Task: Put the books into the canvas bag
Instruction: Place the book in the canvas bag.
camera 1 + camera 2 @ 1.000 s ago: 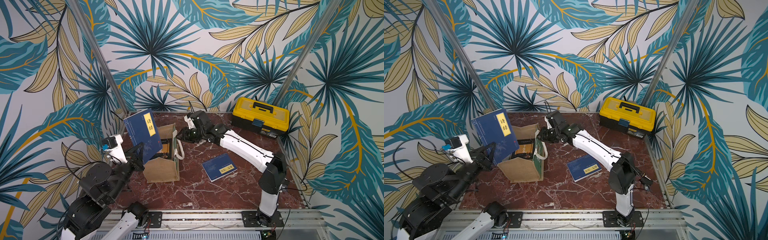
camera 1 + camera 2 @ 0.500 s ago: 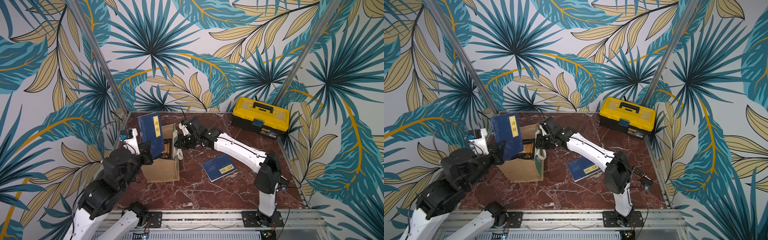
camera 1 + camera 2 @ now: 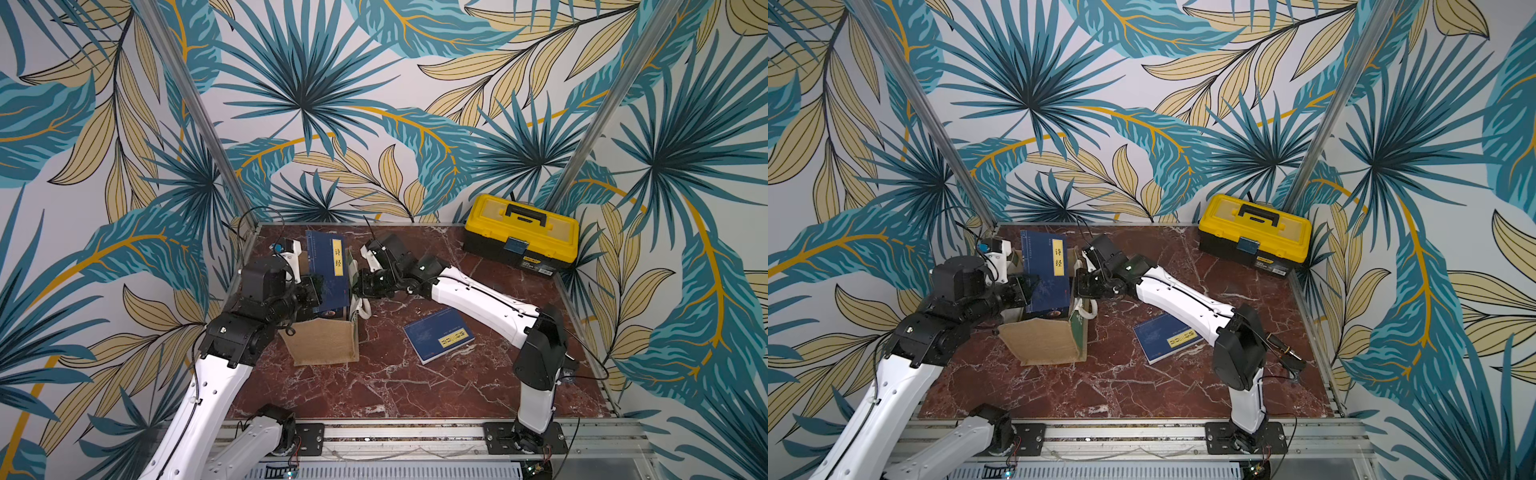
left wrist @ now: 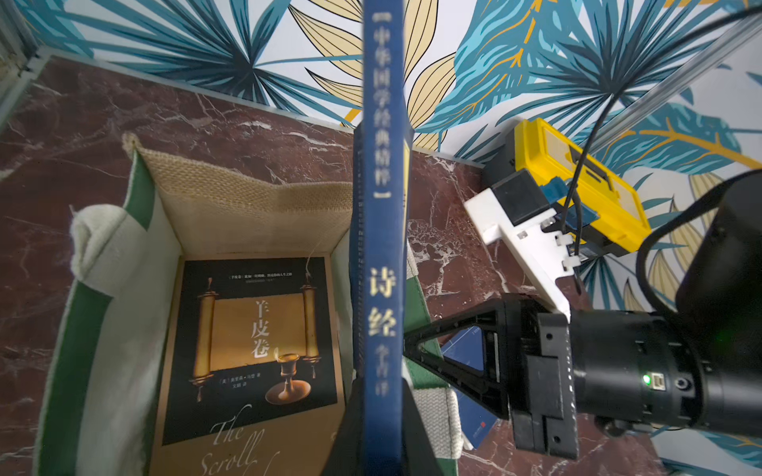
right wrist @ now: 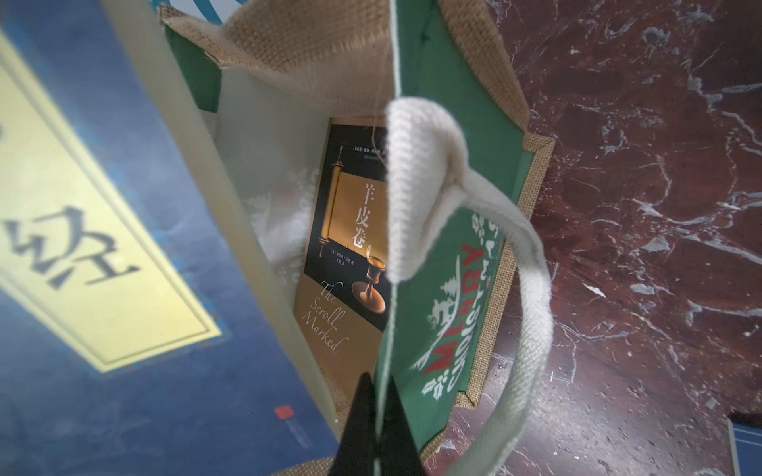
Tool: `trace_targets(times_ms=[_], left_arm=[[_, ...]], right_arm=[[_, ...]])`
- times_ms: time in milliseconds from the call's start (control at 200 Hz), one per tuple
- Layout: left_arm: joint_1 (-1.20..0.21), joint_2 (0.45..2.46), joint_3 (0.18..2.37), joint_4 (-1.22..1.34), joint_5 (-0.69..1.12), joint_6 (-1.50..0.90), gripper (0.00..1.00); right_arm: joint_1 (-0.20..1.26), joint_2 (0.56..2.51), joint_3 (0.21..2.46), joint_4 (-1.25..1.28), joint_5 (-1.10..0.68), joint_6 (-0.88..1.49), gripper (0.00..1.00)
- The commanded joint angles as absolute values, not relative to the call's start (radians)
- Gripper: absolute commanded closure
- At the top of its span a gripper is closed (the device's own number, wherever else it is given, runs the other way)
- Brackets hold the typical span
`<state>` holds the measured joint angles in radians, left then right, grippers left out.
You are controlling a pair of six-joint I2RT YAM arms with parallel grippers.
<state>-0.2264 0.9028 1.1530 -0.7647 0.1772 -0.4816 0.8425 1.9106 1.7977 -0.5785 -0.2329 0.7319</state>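
Observation:
A navy book with a yellow label (image 3: pixel 332 270) (image 3: pixel 1050 274) stands upright in the mouth of the canvas bag (image 3: pixel 324 345) (image 3: pixel 1042 343). My left gripper (image 3: pixel 313 291) (image 4: pixel 381 428) is shut on its lower edge, with the spine (image 4: pixel 381 247) between the fingers. Flat on the bag's bottom lies a black-and-tan book (image 4: pixel 255 329) (image 5: pixel 350 247). On the bag's right side, my right gripper (image 3: pixel 357 286) (image 5: pixel 377 395) is shut on the rim of the green printed panel (image 5: pixel 453 288). Another blue book (image 3: pixel 438 334) (image 3: pixel 1167 336) lies flat on the table right of the bag.
A yellow-and-black toolbox (image 3: pixel 521 237) (image 3: pixel 1254 232) stands at the back right corner of the red marble table (image 3: pixel 395 386). The bag's white rope handle (image 5: pixel 433 165) hangs over its right side. Patterned walls close in the back and both sides.
My left arm carried the navy book from high and tilted at the left to upright over the bag and lowered it. The right gripper closed on the bag's rim.

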Motion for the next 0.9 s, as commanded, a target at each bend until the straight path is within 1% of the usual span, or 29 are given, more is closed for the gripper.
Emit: trace_targets(times_ms=[0,155,250,556,891], left_arm=[[-0.162,0.902,1.102,-0.721,0.355,-0.512,0.98],[-0.096,0.937,1.091,-0.755,0.475,-0.487,0.98],[-0.077,0.96,1.089,-0.785,0.507,-0.453,0.98],[-0.032,1.066,1.052,-0.817,0.556,-0.374,0.98],[0.008,1.17,1.012,-0.827,0.547,-0.299,0.98]], right_arm=[[0.839,1.85,1.784,-0.595,-0.207,0.706,0.96],[0.838,1.849,1.784,-0.596,-0.204,0.7,0.96],[0.837,1.848,1.784,-0.597,-0.203,0.697,0.96],[0.838,1.842,1.78,-0.606,-0.196,0.687,0.97],[0.836,1.843,1.781,-0.607,-0.193,0.683,0.96]])
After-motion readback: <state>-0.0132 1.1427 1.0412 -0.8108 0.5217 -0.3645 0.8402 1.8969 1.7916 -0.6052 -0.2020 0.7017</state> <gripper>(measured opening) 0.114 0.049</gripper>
